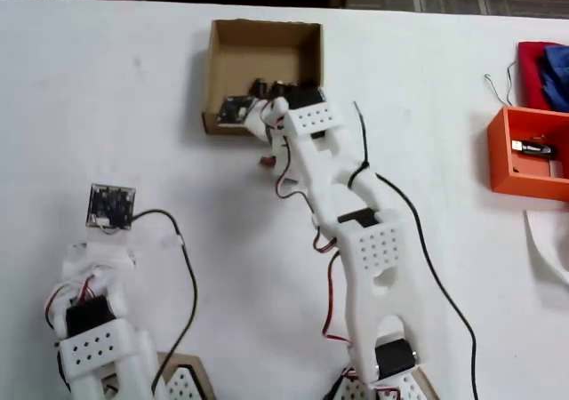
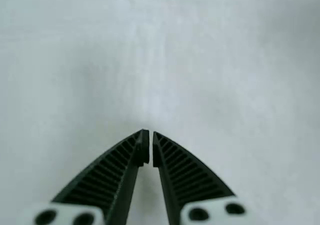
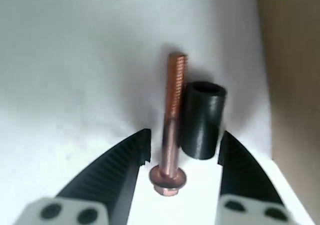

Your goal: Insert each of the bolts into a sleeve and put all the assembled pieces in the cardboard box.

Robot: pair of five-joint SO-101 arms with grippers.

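A copper bolt (image 3: 172, 120) lies on the white table with its head toward my right gripper (image 3: 182, 140). A black sleeve (image 3: 201, 120) lies right beside it, touching or nearly so, and the bolt is outside the sleeve. The right gripper is open, one finger on each side of the pair. The cardboard box (image 1: 267, 58) stands at the back of the table, with a few dark pieces at its front inner wall. The right arm's wrist (image 1: 298, 116) hangs over the box's front edge. My left gripper (image 2: 148, 135) is shut on nothing, above bare table at the front left.
The box's brown wall (image 3: 295, 60) runs close beside the sleeve. An orange tray (image 1: 529, 156) holding a small black item sits at the right edge, red and blue cloth (image 1: 542, 71) behind it. Black cables (image 1: 427, 249) trail from both arms across the table.
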